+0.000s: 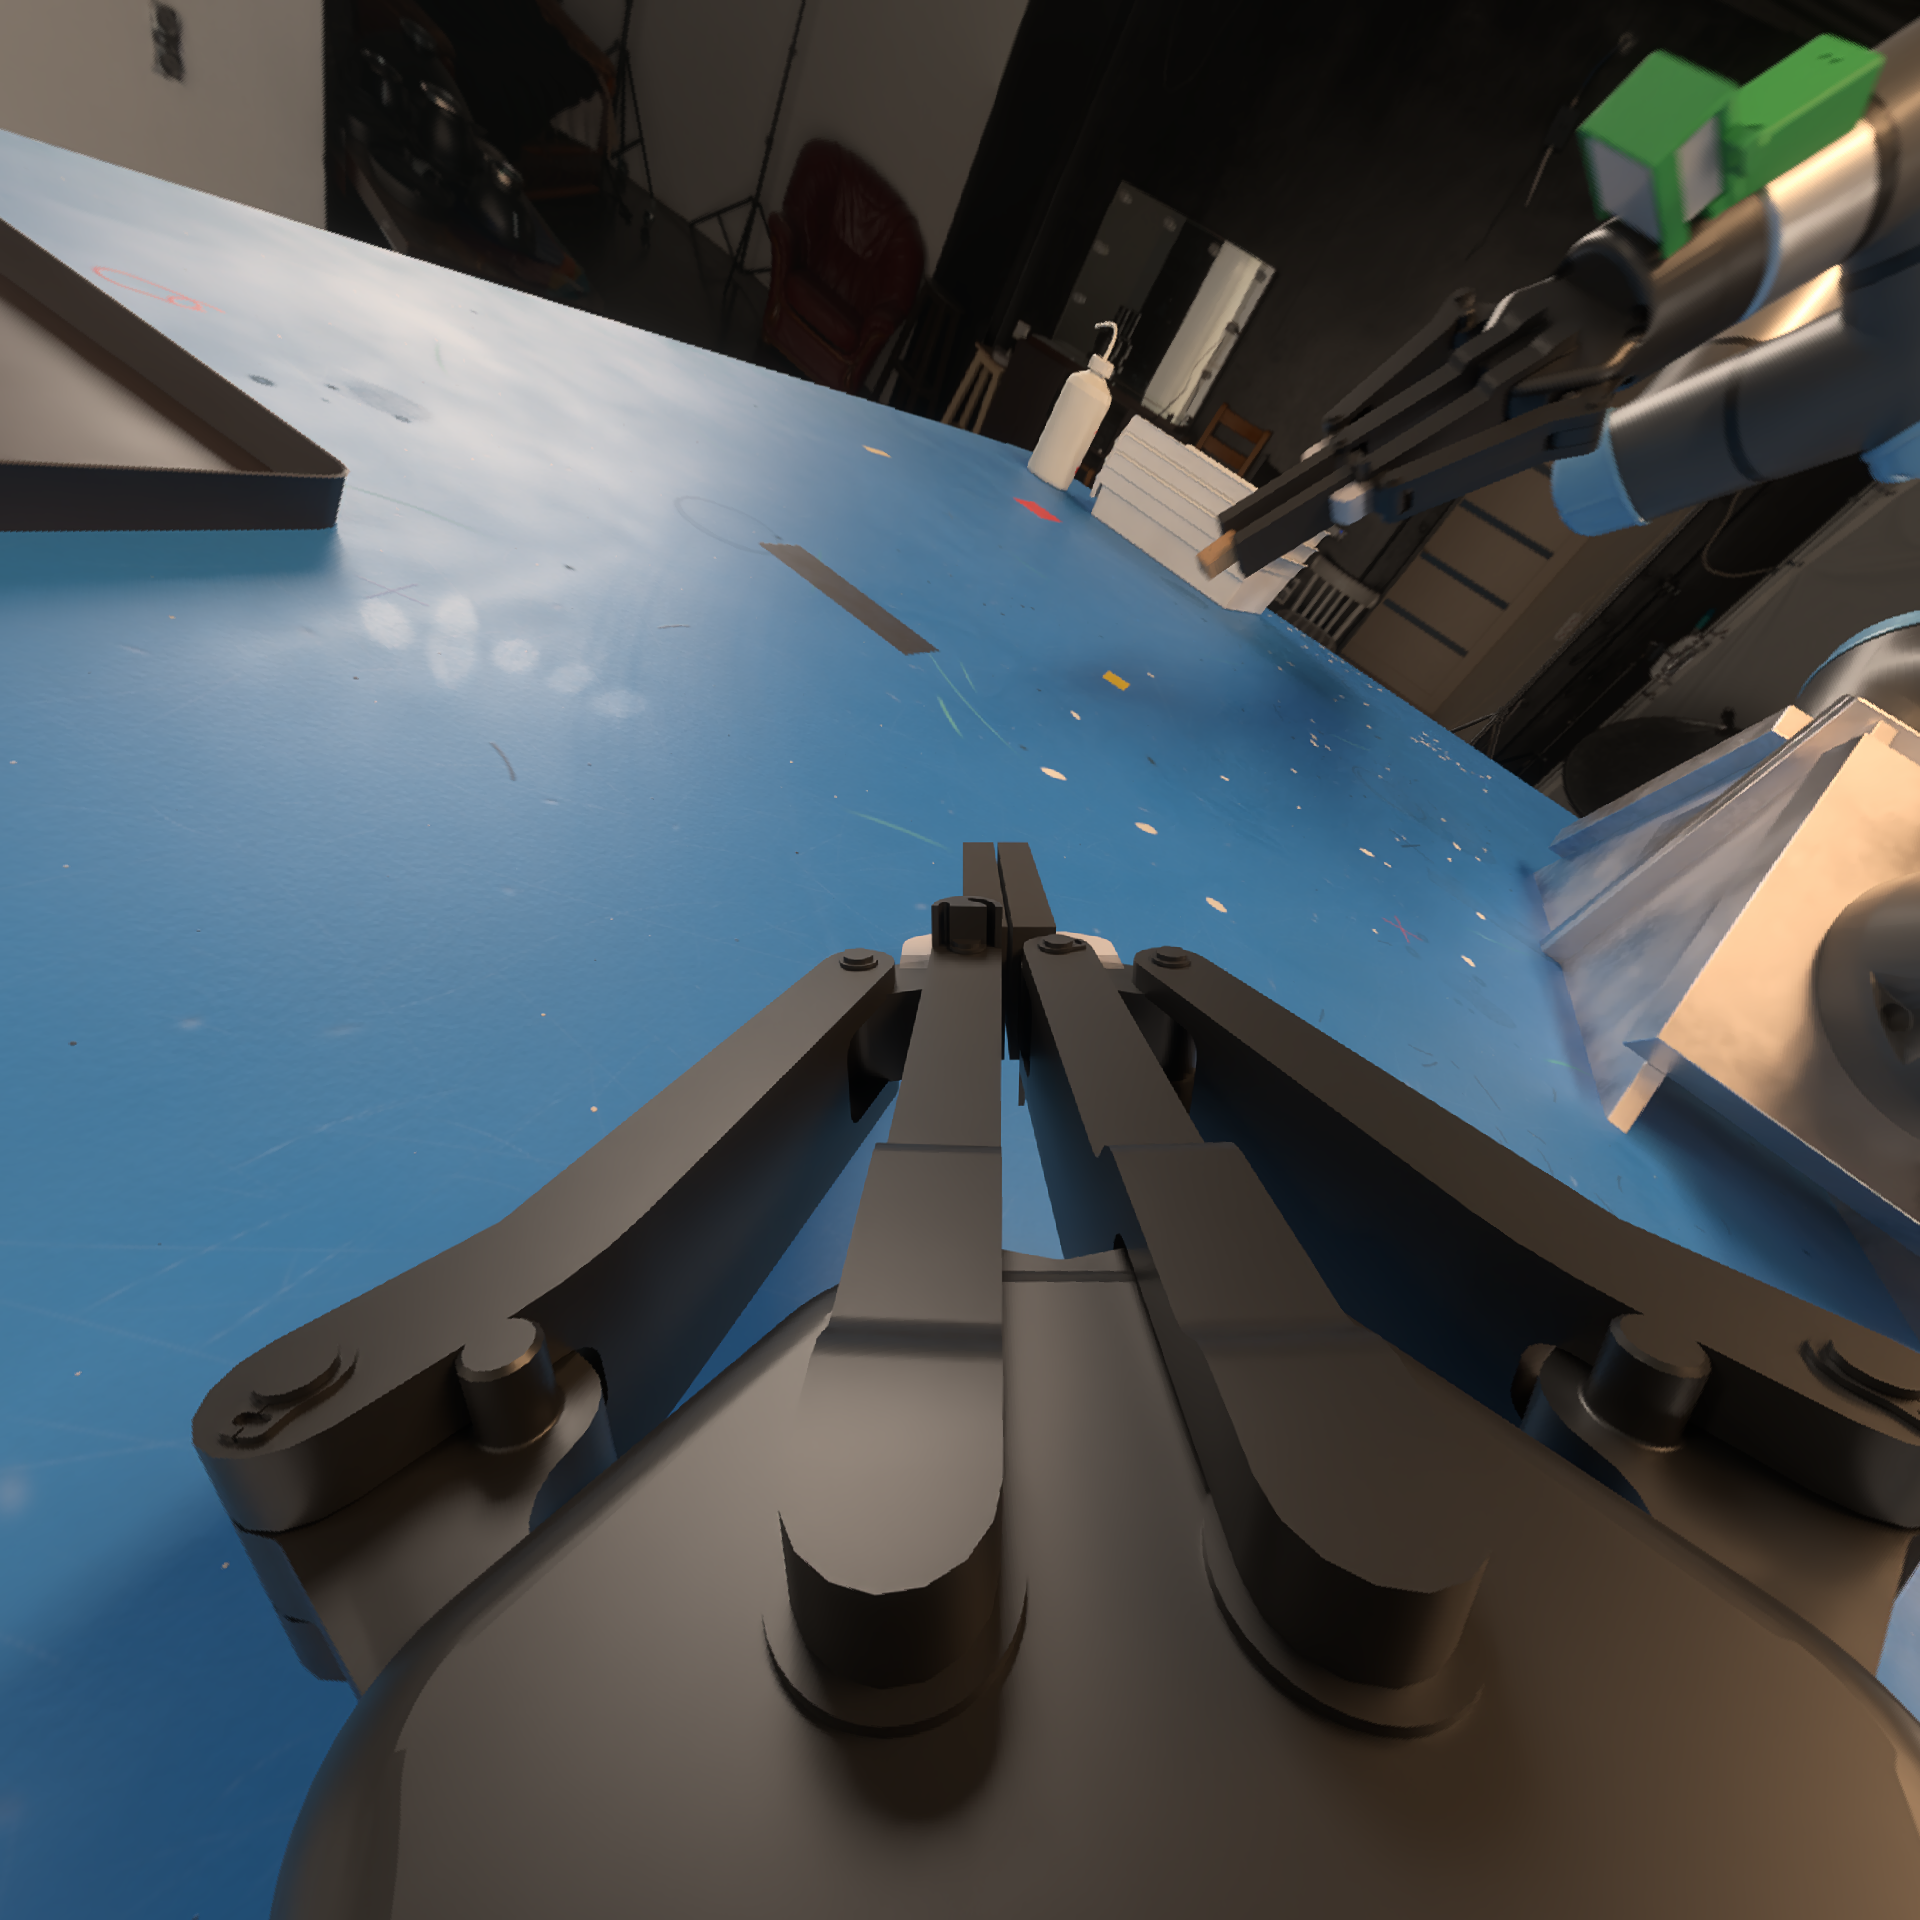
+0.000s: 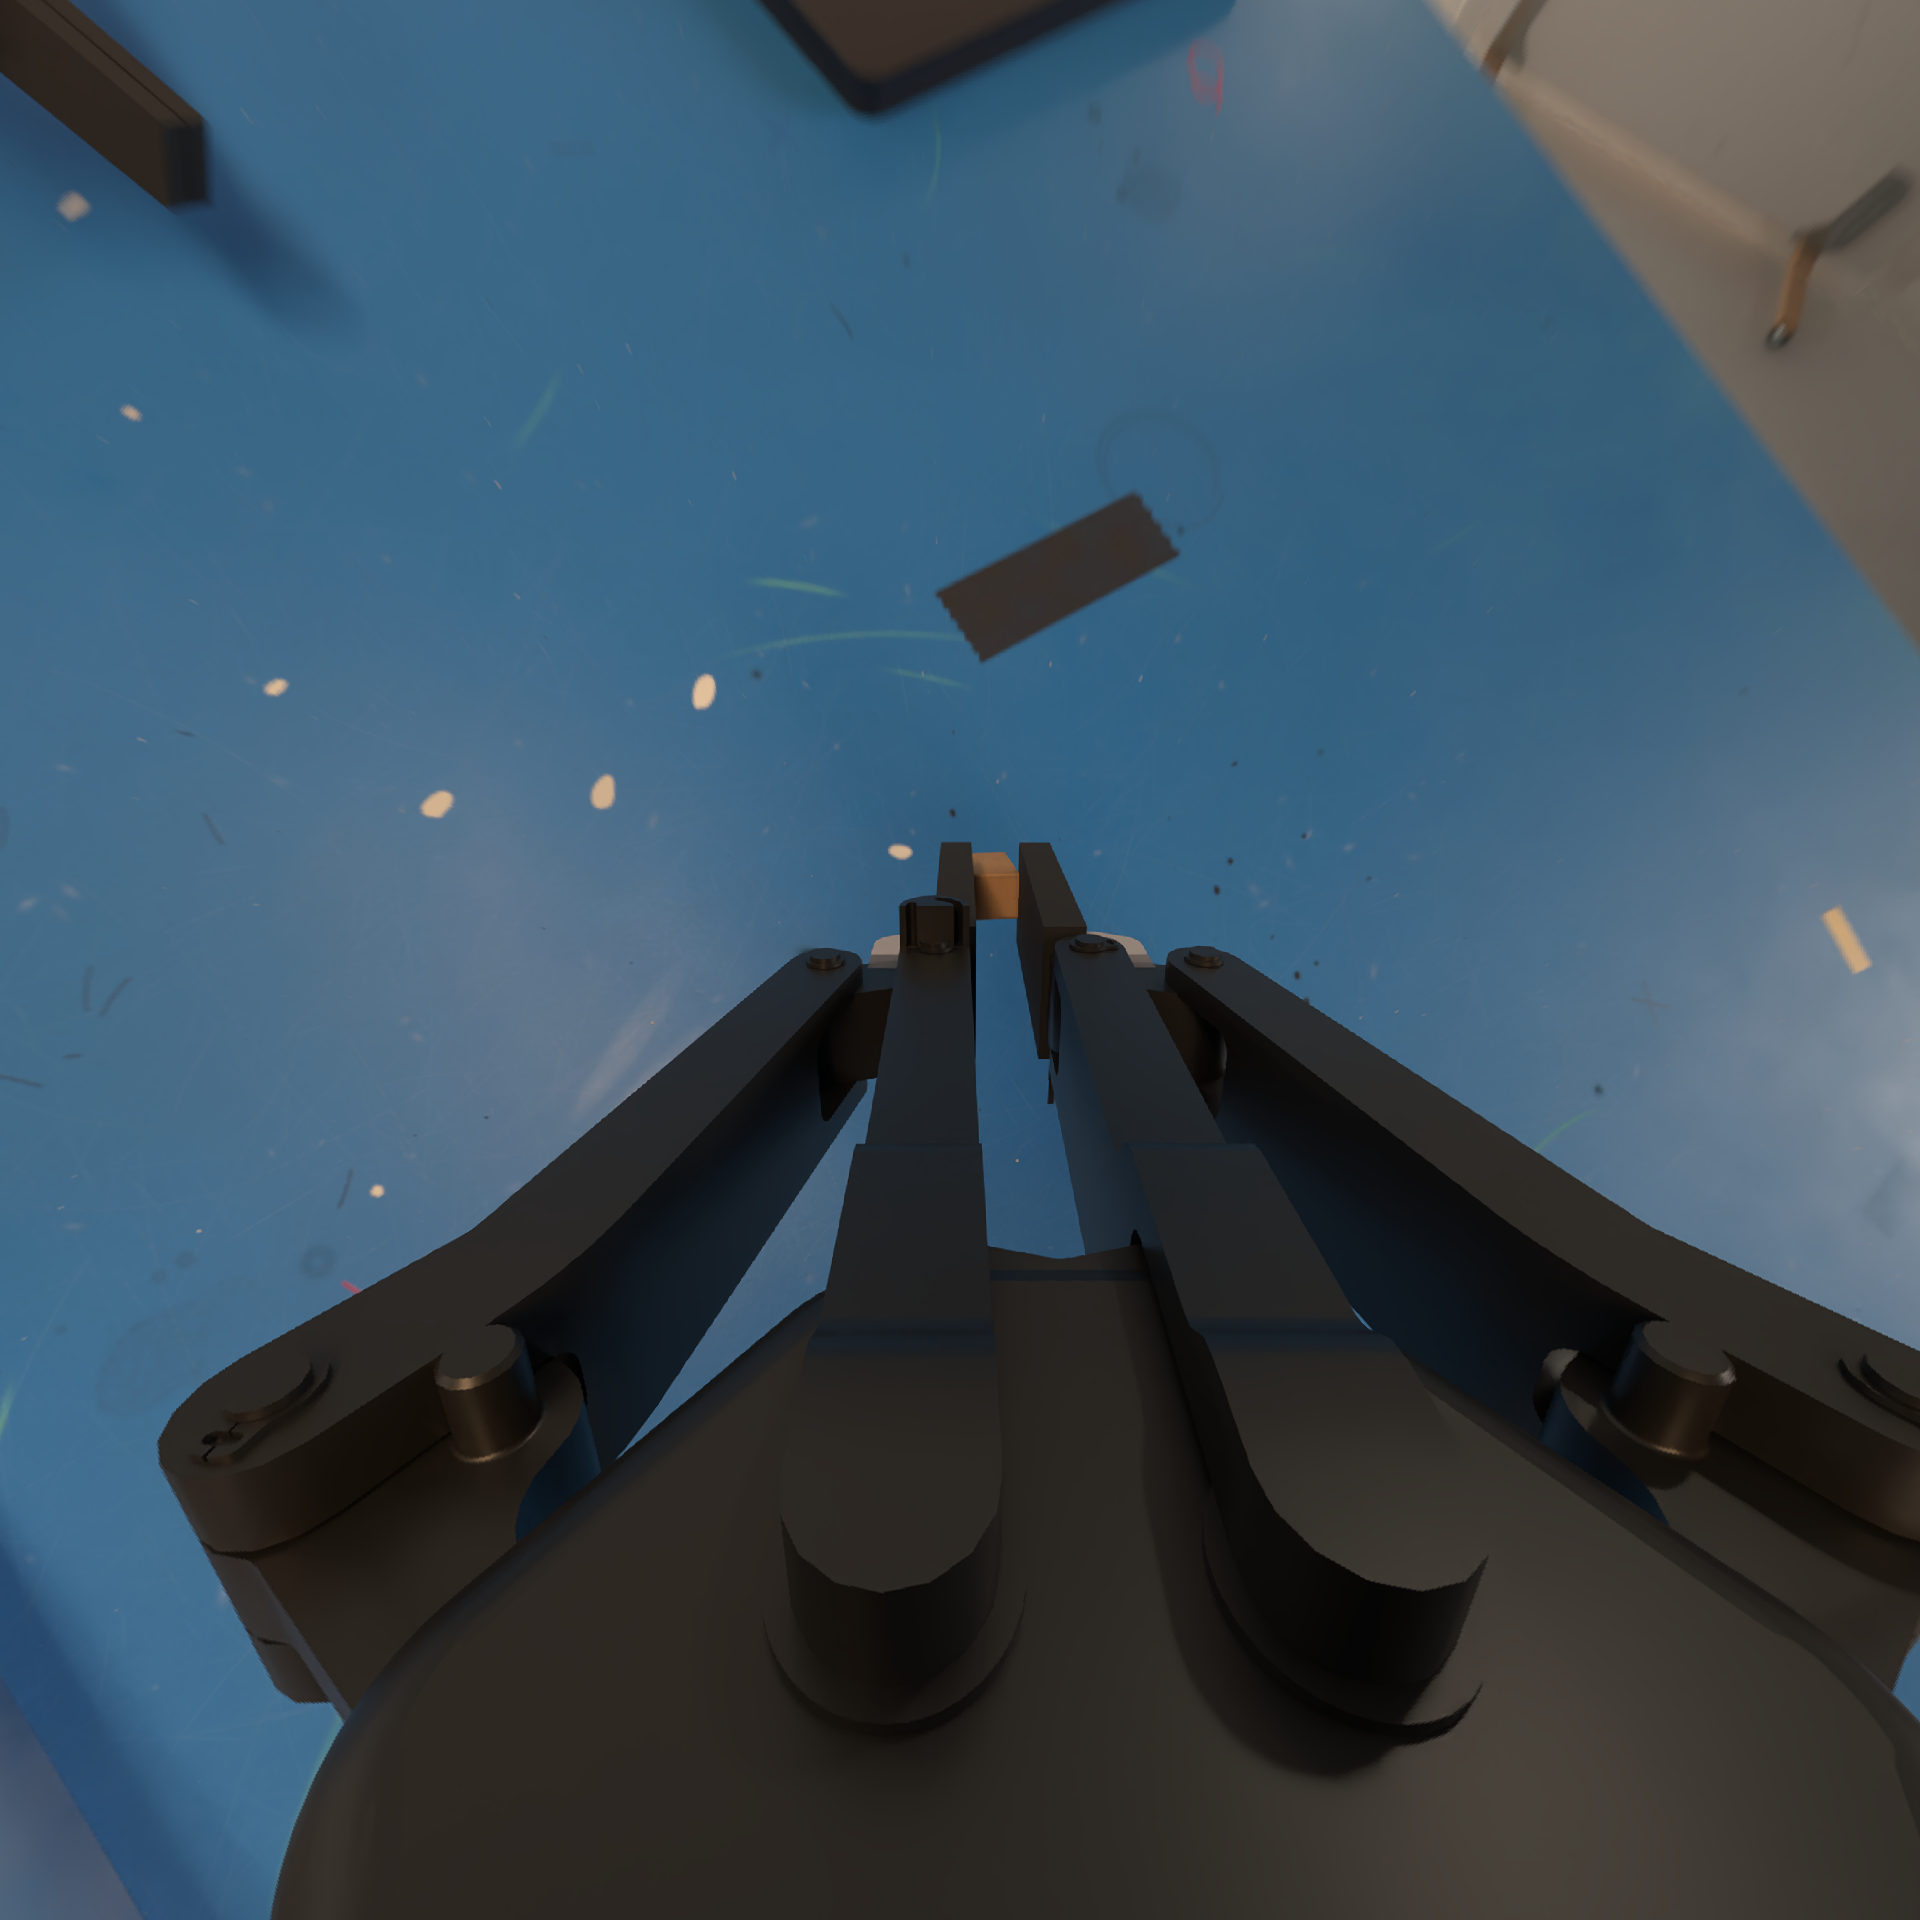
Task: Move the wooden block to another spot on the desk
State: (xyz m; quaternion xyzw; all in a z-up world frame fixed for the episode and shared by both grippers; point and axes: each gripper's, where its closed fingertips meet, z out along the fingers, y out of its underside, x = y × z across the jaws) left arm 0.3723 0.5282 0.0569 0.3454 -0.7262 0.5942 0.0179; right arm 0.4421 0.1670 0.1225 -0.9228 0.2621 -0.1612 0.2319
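The scuffed blue desk carries dark tape. Right gripper clamps the wooden block; left gripper is closed, empty. The room behind is dim.

Dark grey metal linkages form the left gripper: two slim fingers with flat black pads, flanked by broad outer bars pinned with round screws and clipped pivot pins. The right gripper is built alike, with white inserts at its knuckles. The right arm is grey tubing with pale blue joint rings and green blocks near the wrist.
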